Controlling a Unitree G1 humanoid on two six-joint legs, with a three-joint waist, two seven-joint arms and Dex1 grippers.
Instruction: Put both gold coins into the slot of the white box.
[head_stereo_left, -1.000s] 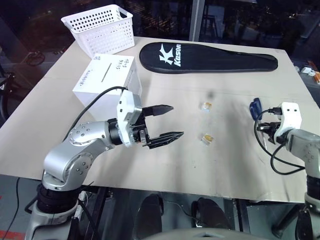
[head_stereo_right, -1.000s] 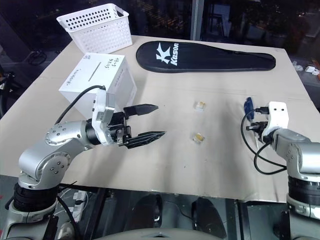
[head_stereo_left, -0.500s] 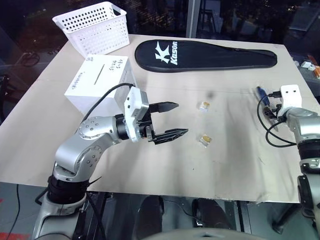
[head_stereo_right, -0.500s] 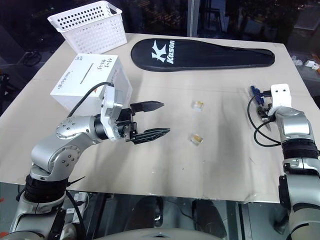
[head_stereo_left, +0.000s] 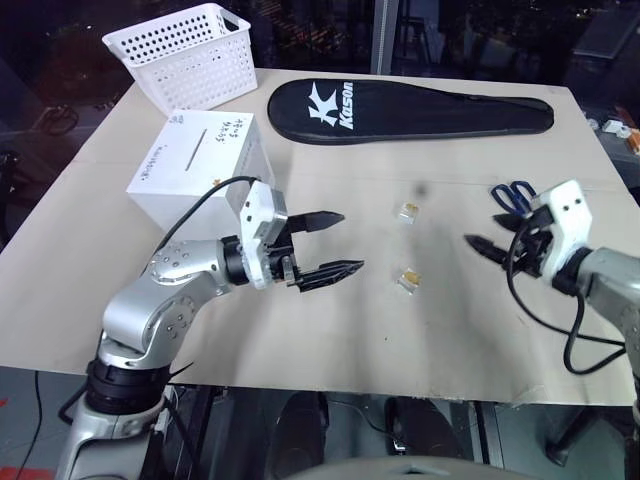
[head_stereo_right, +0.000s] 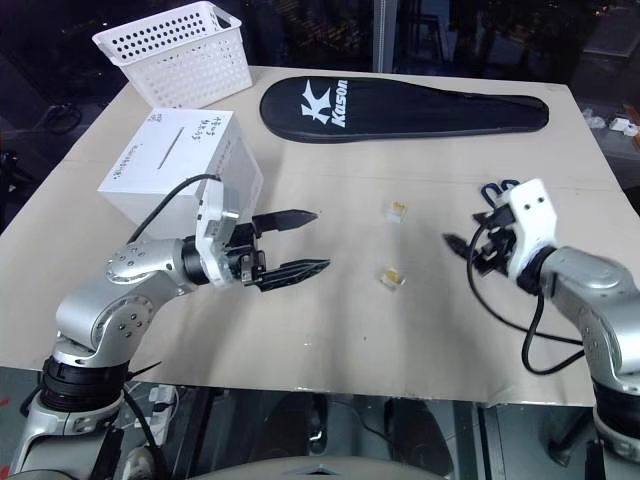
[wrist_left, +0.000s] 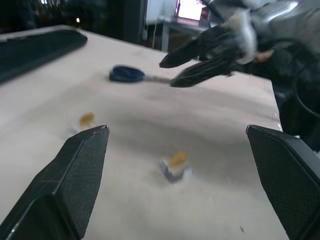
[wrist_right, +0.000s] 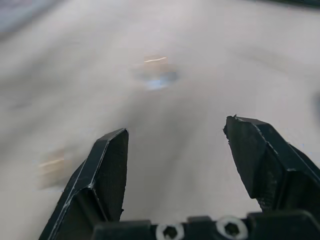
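Two gold coins in clear cases lie mid-table, one farther (head_stereo_left: 408, 210) and one nearer (head_stereo_left: 408, 278). To their left stands the white box (head_stereo_left: 195, 165), with its slot (head_stereo_left: 203, 147) a thin slit in the top face. My left gripper (head_stereo_left: 352, 241) hovers open just left of the coins, pointing at them, with nothing between its fingers. From the right, my right gripper (head_stereo_left: 485, 232) points toward the coins, open and empty. Between its fingers (wrist_right: 112, 165) the right wrist view shows one coin blurred ahead (wrist_right: 155, 75), the other outside the left finger. The left wrist view shows the nearer coin (wrist_left: 175, 164) and the right gripper (wrist_left: 169, 73) beyond it.
Blue-handled scissors (head_stereo_left: 515, 192) lie behind the right gripper. A black racket bag (head_stereo_left: 410, 108) lies across the back of the table. A white perforated basket (head_stereo_left: 185, 55) stands at the back left. Bare tabletop (head_stereo_left: 430, 330) stretches toward the front edge.
My right gripper has swung in from the scissors at the right edge toward the coins, and its fingers now stand apart. The left gripper has stayed put. The camera view shifted.
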